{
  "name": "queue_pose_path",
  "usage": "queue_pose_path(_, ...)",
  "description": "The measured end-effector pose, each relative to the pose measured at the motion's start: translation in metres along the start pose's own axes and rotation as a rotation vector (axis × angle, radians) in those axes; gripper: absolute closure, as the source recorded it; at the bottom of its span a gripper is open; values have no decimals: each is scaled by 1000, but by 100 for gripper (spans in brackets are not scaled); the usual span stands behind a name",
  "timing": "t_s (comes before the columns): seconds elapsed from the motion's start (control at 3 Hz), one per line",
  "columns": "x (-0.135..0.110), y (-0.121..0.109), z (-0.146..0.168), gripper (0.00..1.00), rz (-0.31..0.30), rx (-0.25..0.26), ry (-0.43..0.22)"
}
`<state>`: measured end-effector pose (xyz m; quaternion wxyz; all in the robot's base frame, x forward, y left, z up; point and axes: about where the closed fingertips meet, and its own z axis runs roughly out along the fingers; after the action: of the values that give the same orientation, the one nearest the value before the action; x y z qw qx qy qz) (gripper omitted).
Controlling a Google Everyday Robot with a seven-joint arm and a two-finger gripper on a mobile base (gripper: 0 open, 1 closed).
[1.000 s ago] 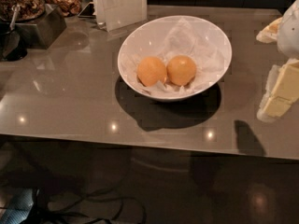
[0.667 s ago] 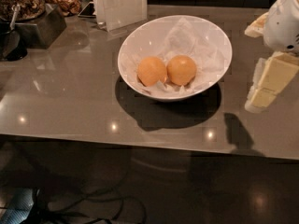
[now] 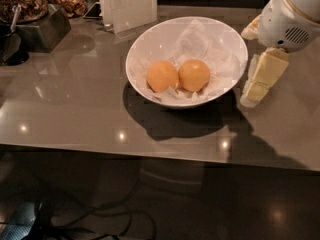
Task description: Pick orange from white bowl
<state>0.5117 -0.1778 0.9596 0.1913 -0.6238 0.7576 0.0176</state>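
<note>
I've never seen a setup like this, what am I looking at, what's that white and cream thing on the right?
This is one camera's picture, looking down on a glossy grey table. The white and cream thing at the right is a robot's arm, ending in its gripper, which hangs just outside the white bowl and holds nothing visible. The bowl, lined with crumpled paper, holds two fruits side by side: a round orange on the right, a similar round orange on the left. Behind stand a clear sign holder and a metal box.

Two oranges (image 3: 194,75), one white bowl (image 3: 145,46), one tool (image 3: 254,86) just right of it, one sign (image 3: 129,5)
</note>
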Motion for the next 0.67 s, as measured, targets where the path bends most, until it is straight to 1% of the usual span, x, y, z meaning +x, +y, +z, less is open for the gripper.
queue_pose_path(0.33, -6, -5, 7, 0, -6, -8, -31)
queue_pose_path(0.67, -22, -20, 18, 0, -41, -31, -61)
